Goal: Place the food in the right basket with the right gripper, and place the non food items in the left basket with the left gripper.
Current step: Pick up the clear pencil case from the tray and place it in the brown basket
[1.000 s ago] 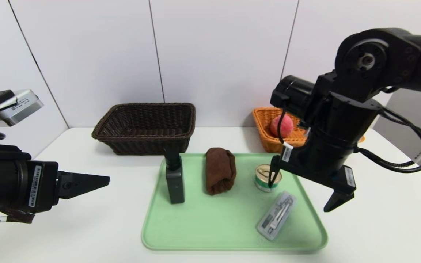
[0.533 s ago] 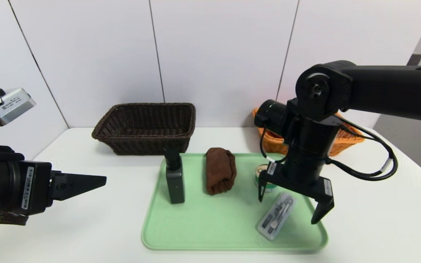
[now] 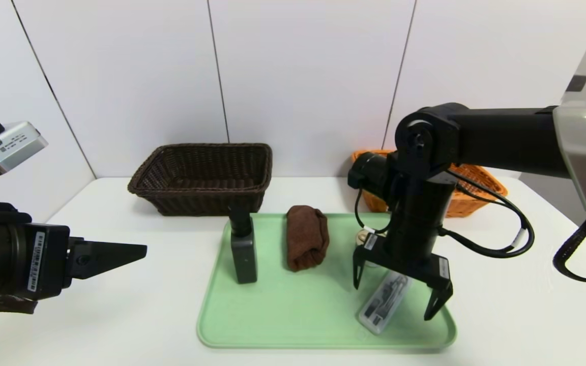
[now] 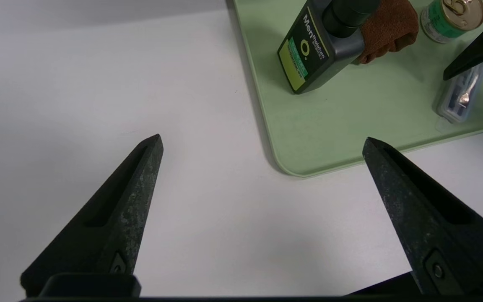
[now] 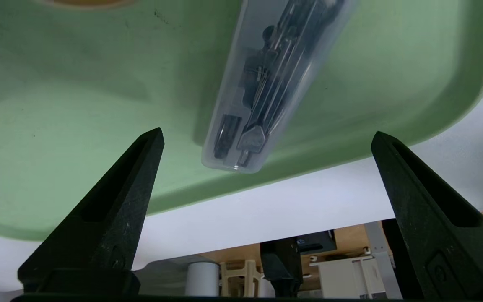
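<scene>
Lower now, our right gripper (image 3: 392, 303) hangs open over the clear case (image 3: 384, 301), probably placed to straddle it, while our left gripper (image 4: 263, 136) waits beside the tray (image 4: 304, 174), jaws apart.

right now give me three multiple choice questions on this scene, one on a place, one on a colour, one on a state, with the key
1. Where does the brown cloth lie?
A) in the dark basket
B) on the tray
C) in the orange basket

2. What colour is the tray?
A) green
B) red
C) blue

3. How does the right tool stand?
A) shut
B) shut on the can
C) open

Key:
1 B, the brown cloth lies on the tray beside the black bottle.
2 A, its whole surface is pale green.
3 C, the right tool has its fingertips wide apart above the clear case.
</scene>
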Motion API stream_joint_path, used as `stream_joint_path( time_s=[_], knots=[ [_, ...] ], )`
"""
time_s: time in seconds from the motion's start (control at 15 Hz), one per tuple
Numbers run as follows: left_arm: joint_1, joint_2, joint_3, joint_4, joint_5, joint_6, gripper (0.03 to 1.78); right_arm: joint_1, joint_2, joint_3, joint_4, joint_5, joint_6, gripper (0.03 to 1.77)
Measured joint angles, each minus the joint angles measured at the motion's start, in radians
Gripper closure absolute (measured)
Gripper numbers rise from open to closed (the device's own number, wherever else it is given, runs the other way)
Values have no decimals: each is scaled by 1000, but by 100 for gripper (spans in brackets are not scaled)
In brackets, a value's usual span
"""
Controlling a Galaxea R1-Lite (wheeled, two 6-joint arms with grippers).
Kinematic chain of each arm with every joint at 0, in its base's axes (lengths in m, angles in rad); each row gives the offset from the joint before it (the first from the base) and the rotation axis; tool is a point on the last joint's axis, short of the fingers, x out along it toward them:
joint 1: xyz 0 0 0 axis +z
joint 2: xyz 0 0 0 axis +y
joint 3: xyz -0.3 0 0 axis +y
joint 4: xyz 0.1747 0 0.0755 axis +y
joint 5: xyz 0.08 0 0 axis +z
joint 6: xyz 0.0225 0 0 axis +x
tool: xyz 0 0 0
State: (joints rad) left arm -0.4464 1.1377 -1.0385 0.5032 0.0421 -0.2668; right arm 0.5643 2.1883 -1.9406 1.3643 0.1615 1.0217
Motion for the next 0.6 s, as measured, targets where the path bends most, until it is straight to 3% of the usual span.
stream_joint_path(
  time_s=[0.6],
  knots=[
    [0, 0, 0, 0, -1, 2, 12, -34, 48, -1, -53, 21, 1, 10]
  ],
)
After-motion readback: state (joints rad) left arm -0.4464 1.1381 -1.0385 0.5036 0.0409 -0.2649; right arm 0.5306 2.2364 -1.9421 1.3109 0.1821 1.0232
